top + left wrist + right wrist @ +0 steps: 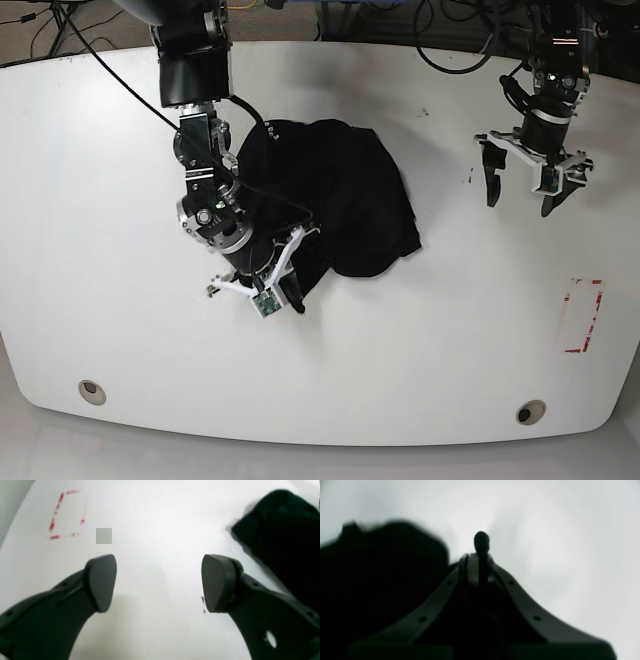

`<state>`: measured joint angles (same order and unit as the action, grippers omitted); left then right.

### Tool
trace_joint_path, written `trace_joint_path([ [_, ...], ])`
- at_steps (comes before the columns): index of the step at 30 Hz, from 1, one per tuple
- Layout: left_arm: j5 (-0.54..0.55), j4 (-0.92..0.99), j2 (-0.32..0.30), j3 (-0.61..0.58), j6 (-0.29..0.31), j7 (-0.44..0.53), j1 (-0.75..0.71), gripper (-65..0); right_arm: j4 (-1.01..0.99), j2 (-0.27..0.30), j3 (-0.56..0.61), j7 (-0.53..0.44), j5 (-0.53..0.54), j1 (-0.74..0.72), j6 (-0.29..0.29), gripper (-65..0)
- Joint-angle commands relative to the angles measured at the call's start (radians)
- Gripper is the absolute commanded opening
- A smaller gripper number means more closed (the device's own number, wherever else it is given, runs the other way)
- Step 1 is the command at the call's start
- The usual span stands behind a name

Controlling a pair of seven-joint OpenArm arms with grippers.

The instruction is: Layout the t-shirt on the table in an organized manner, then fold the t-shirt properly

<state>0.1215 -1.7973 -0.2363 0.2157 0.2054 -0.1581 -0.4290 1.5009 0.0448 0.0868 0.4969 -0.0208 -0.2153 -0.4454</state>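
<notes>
The glossy white table (pixel 330 380) with rounded corners fills the base view; along its near edge sit two round grommet holes (pixel 92 391), and toward the near right a red-and-white tape rectangle (pixel 585 316) marks the surface.

Moving back from that edge, the right gripper (pixel 283 290) comes first. It sits at the near-left corner of the t-shirt (pixel 345 195), its jaws brought together with a small nub of black cloth poking up between the tips, as the right wrist view shows. That view is dark and blurred, so how much fabric is caught is hard to say, but it looks like a pinch on the hem or a fold edge.

The t-shirt lies bunched in a rough heap near the table's centre, only plain black cloth showing, its bulk stretching up and away from the right gripper toward the far side. No sleeve or collar can be picked out clearly.

Farther back and well apart to the right in the base view, the left gripper (pixel 535 180) hangs over bare table with its jaws spread wide and nothing between them. In its wrist view the t-shirt lies off to the right of the pads (pixel 101 582), not touching.

So the right arm is on the cloth, and the left would have to travel across to reach the heap's far edge before any spreading pull.
</notes>
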Motion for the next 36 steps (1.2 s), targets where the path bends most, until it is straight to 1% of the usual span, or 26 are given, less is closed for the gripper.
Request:
trace_joint_path([
  [1, 0.005, -0.006, -0.007, 0.004, -0.005, 0.024, 0.0, -14.6, 0.112, 0.011, 0.001, 0.001, 0.011, -0.045, 0.003, -64.0],
  [6, 0.005, -0.005, -0.007, 0.004, -0.005, 0.024, 0.0, -14.6, 0.237, 0.016, 0.001, 0.069, 0.011, -0.098, 0.003, -64.0],
  [9, 0.005, -0.005, -0.007, 0.004, -0.005, 0.024, 0.002, -14.6, 0.287, 0.037, 0.001, 0.09, 0.011, -0.141, 0.003, -64.0],
  [14, 0.007, -0.005, -0.007, 0.004, -0.005, 0.024, 0.003, -14.6, 0.32, 0.051, 0.001, 0.099, 0.011, -0.223, 0.003, -63.9],
  [18, 0.007, -0.005, -0.007, 0.004, -0.005, 0.024, 0.019, -14.6, 0.347, 0.074, 0.001, 0.148, 0.011, -0.304, 0.003, -63.9],
  [25, 0.007, -0.005, -0.007, 0.009, -0.005, 0.024, 0.022, -14.6, 0.407, 0.077, 0.001, 0.23, 0.012, -0.467, 0.001, -63.7],
  [33, 0.007, -0.008, -0.007, 0.009, -0.005, 0.024, 0.022, -14.6, 0.418, 0.073, 0.005, 0.256, 0.012, -0.626, 0.001, -63.7],
  [36, 0.008, -0.008, -0.007, 0.008, -0.005, 0.024, 0.034, -14.6, 0.416, 0.074, 0.037, 0.257, 0.012, -0.683, 0.001, -63.7],
])
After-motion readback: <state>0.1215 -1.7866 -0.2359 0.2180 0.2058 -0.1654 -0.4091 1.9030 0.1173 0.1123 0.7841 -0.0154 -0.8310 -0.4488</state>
